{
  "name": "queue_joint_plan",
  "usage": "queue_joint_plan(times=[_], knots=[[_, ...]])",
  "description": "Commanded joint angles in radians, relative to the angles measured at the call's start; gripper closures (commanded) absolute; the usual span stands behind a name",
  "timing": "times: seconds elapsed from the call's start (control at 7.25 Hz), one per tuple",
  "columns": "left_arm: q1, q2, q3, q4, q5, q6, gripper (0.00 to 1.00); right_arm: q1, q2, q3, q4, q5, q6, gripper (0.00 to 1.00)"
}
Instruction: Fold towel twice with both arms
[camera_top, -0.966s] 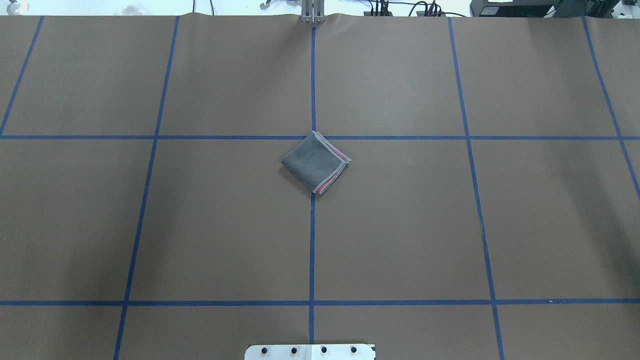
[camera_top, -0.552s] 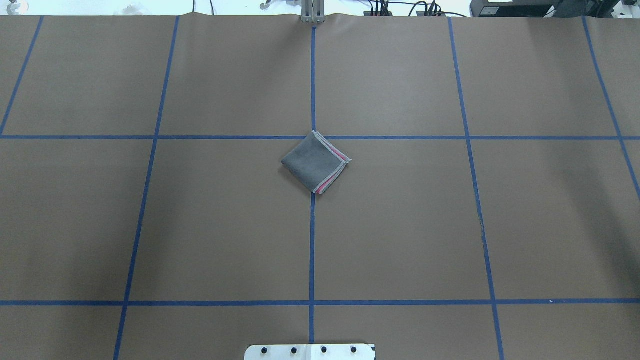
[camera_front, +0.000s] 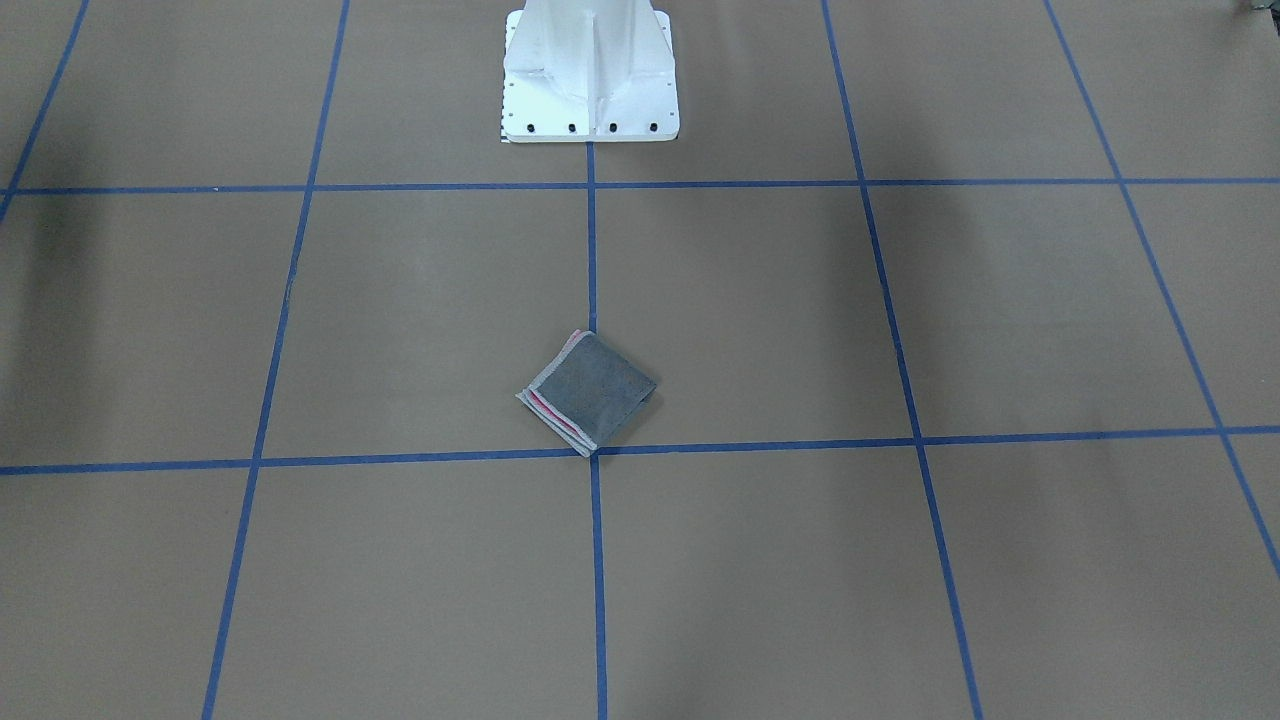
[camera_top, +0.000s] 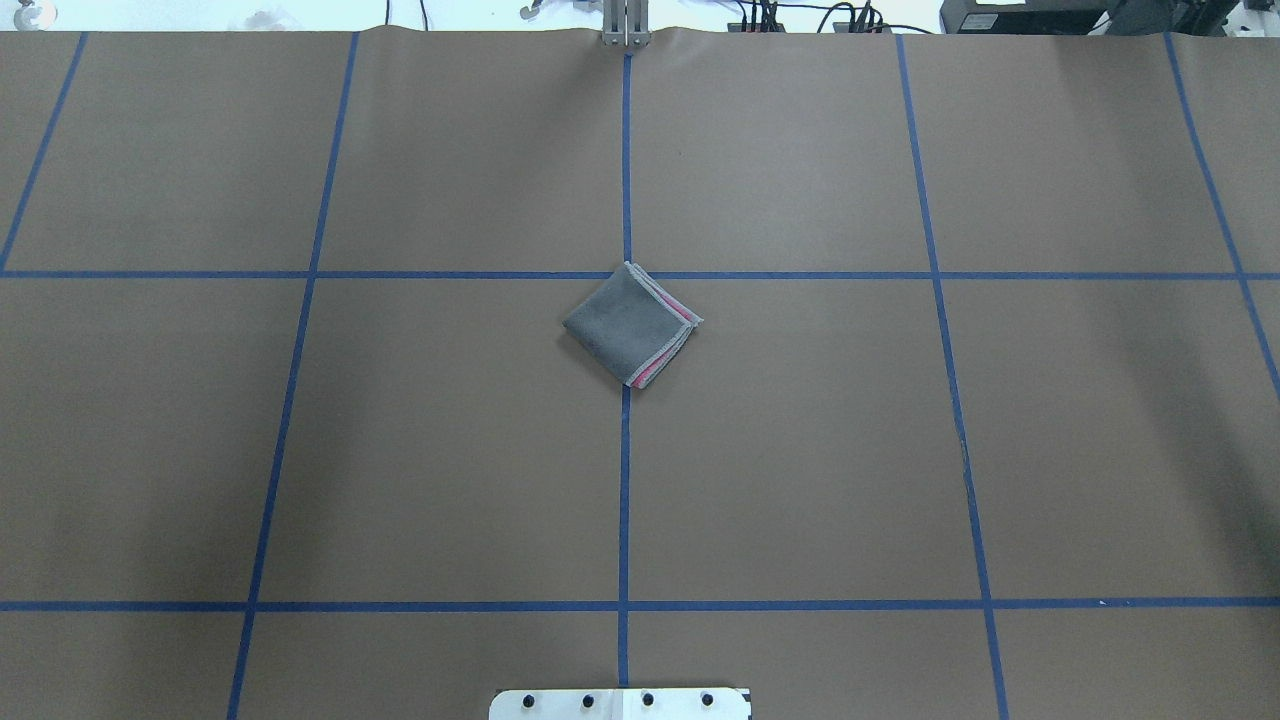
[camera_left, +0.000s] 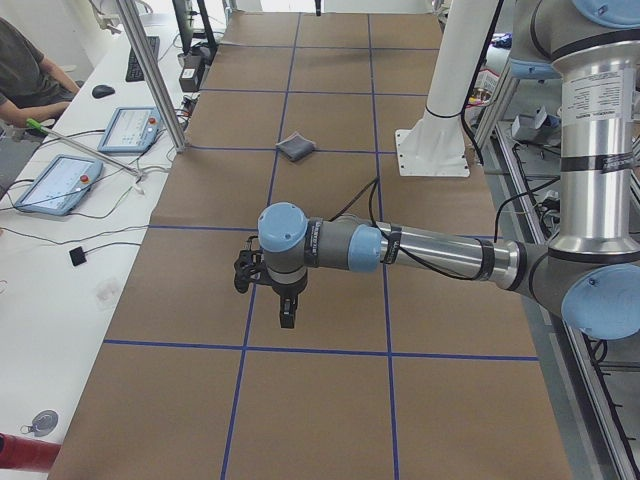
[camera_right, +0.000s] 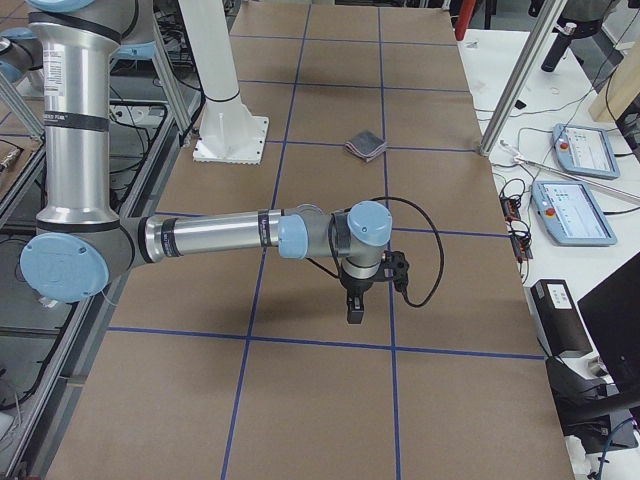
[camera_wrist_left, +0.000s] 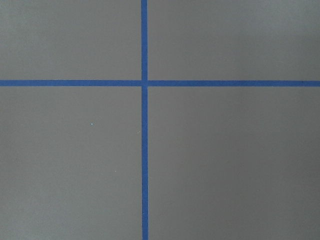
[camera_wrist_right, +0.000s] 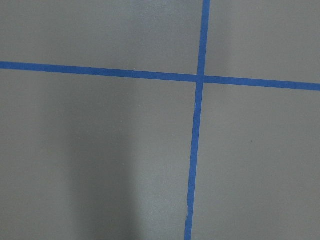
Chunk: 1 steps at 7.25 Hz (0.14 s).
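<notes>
Towel (camera_top: 632, 325) folded, diamond-wise, middle of counter (camera_top: 450, 460). My left tool (camera_left: 287, 315), right tool (camera_right: 354, 312) well off toward opposite ends, neither clearly nearer. Open or closed: cannot tell.

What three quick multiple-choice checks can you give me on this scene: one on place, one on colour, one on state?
1. Where does the towel lie on the table?
A. At the table's edge
B. Beside a crossing of blue tape lines, mid-table
C. Under a gripper
2. Which colour is its top face?
A. Pink
B. White
C. Grey
3. What state is it in?
A. Folded in layers, untouched
B. Spread in one layer
C. Lifted off the table

Answers:
1 B: its corner meets the central crossing in the overhead view.
2 C: pink shows only as a thin strip at the edges.
3 A: stacked hems show along two edges, and the left gripper and right gripper hover well apart from it.
</notes>
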<state>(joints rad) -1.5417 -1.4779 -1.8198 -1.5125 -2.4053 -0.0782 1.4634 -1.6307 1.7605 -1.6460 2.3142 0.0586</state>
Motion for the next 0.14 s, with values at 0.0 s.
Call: queue_joint_plan(times=[0.0], knots=[[0.0, 0.001, -0.018, 0.002, 0.0, -0.002, 0.0, 0.0, 0.0, -0.001, 0.0, 0.001, 0.0, 0.0]])
